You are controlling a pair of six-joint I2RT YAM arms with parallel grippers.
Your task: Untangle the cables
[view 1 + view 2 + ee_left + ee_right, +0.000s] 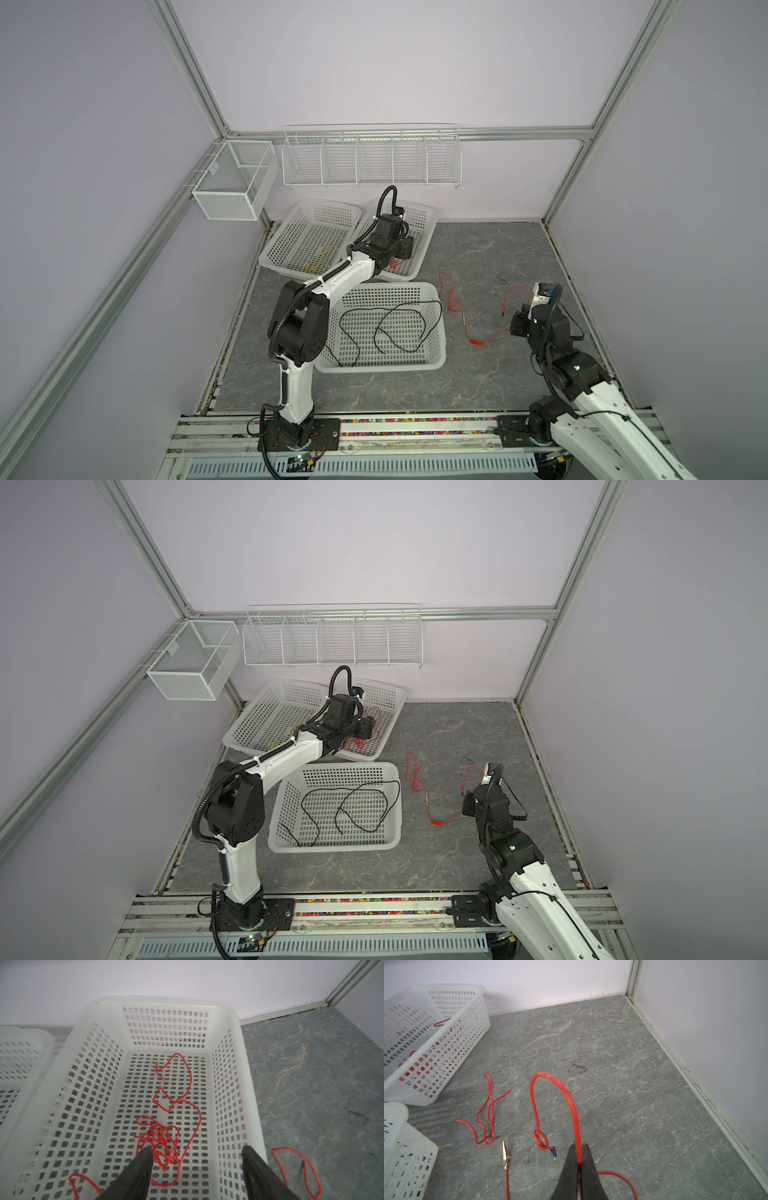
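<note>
Just above the middle of both top views, the left gripper point(196, 1148) hangs over the back white basket point(158, 1000), jaws wide apart and holding nothing; a red tangle point(160, 1142) lies on the basket floor right under it. My guess is the job now is the knot point(540, 1138) in the red cable point(572, 1105) right of centre; the right gripper point(579, 1146) is pinched tight on that cable, so hold it steady, bring the left across to the short tail beside the knot, and pull gently; yanking just tightens it. Left arm reaches far forward, wrist tipped down; right arm sits folded near its base, gripper above the table point(633, 1084).
</note>
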